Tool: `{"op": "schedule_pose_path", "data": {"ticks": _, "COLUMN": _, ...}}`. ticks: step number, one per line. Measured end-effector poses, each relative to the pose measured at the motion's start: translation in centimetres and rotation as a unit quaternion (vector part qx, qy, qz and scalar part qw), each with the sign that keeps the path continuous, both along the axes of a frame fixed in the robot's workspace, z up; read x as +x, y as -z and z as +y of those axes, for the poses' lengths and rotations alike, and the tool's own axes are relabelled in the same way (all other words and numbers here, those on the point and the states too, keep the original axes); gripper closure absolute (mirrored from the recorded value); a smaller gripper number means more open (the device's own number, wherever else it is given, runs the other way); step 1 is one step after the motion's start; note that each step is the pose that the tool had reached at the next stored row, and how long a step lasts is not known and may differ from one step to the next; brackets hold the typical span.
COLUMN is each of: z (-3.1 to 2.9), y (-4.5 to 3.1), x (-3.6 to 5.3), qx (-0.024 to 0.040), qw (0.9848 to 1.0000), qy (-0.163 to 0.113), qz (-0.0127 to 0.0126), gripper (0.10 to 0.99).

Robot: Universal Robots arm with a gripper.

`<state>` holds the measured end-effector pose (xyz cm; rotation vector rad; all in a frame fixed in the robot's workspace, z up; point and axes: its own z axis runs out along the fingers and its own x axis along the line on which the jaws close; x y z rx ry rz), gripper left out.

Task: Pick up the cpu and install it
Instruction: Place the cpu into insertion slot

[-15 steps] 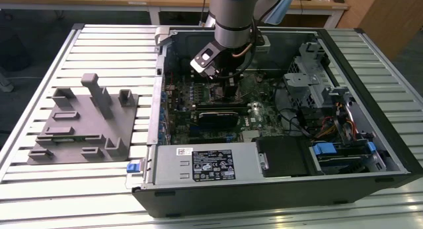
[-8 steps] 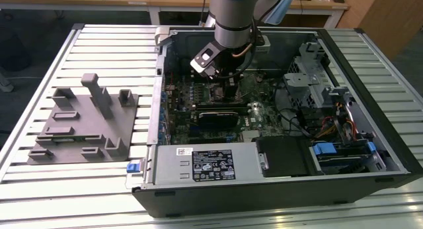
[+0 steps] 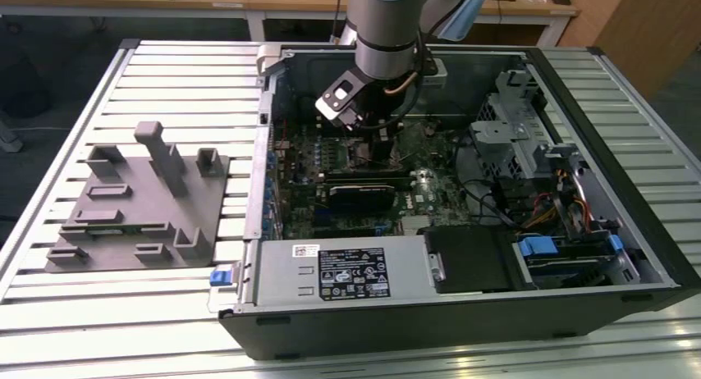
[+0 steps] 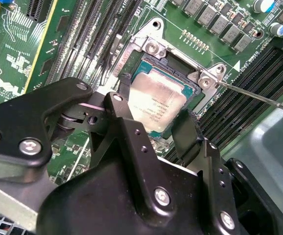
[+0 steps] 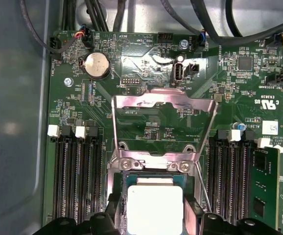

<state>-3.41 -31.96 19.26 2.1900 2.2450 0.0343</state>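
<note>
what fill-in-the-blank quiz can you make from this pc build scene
On the motherboard, the cpu sits at the ___.
The metal load plate beside it is flipped ___.
The grey tray lies at the exterior view's ___ of the computer case.
Missing: socket; open; left.

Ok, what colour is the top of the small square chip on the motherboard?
Pale silver-grey; the flat square metal-topped cpu shows best in the first wrist view.
</note>
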Motion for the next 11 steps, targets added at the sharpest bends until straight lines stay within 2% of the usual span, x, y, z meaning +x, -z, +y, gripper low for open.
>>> {"op": "schedule_pose_path", "data": {"ticks": 5, "z": 0.03, "y": 0.06, "x": -0.07, "qx": 0.0050, "qw": 1.0000, "qy": 0.001, "qz": 0.0000, "gripper": 0.475}}
{"op": "schedule_pose_path", "data": {"ticks": 11, "z": 0.04, "y": -0.01, "x": -0.07, "qx": 0.0054, "qw": 1.0000, "qy": 0.006, "qz": 0.0000, "gripper": 0.475}}
